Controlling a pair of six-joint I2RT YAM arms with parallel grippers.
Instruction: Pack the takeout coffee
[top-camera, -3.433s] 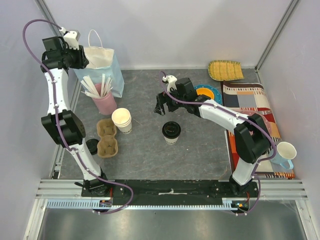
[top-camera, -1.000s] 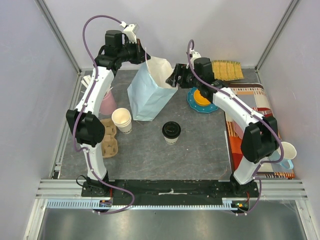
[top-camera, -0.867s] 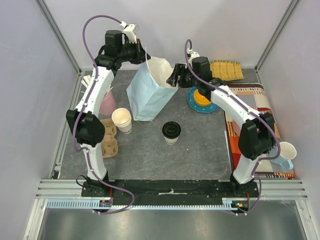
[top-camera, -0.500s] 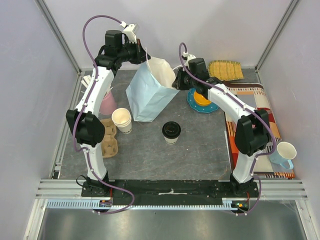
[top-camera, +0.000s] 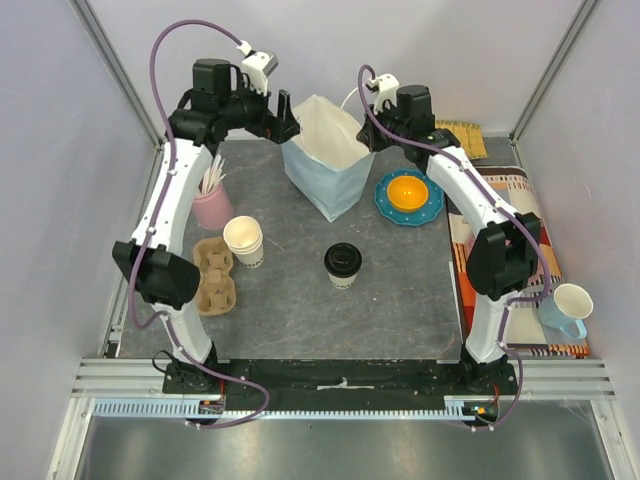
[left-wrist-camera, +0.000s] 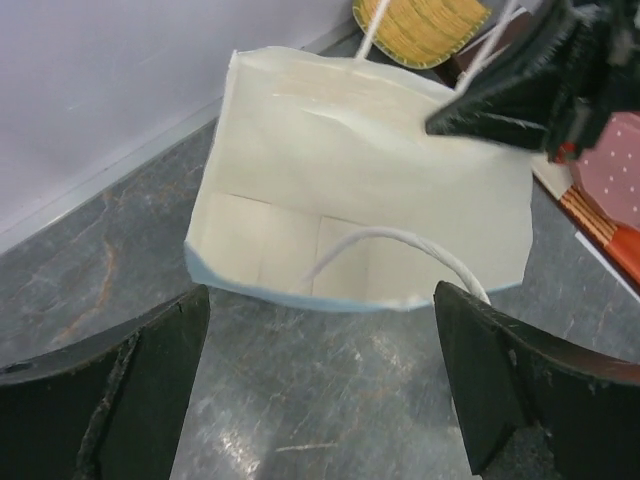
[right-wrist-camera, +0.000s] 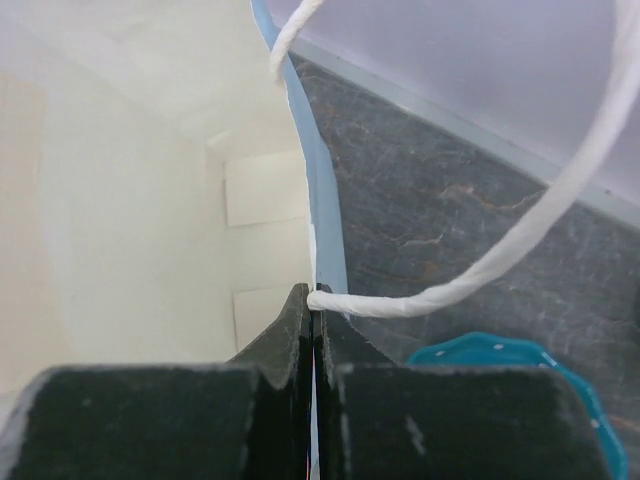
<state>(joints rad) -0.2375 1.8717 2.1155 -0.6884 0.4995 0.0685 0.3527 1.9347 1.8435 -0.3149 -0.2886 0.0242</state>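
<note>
Leftmost, by the wall: pink cup (top-camera: 212, 208) of white sticks (top-camera: 210, 180), upright. Nearer the arm bases, cardboard cup carrier (top-camera: 213, 275) lying flat. Just right of it, stacked paper cups (top-camera: 244, 241), lidless and upright.

Toward the back, left gripper (top-camera: 285, 112) with fingers (left-wrist-camera: 120, 390) spread wide and nothing between them. Hovering just beside the left rim of the paper bag (top-camera: 328, 160), not touching it in the left wrist view. Bag upright at the back middle of the grey table (top-camera: 300, 320), mouth gaping, pale blue outside and white inside, nothing seen within. One white cord handle (left-wrist-camera: 400, 245) drooping across the near rim.

In front of the bag and well apart from both grippers: takeout coffee (top-camera: 342, 264), white cup with black lid on. Standing upright on bare table, outside the bag, right of the stacked cups.

At the bag's right rim, right gripper (top-camera: 368, 135), fingers (right-wrist-camera: 290, 340) pinched together on the thin blue-and-white edge of the bag wall. Second cord handle looping just past the fingertips in the right wrist view.

Further right, blue plate (top-camera: 432, 212) with an orange bowl (top-camera: 409, 190) on it, near the bag but apart. Behind that, woven mat (top-camera: 470, 140), partly hidden by the right arm. Along the right side, striped cloth (top-camera: 505, 200), and at its near end a pale blue mug (top-camera: 565, 310).
</note>
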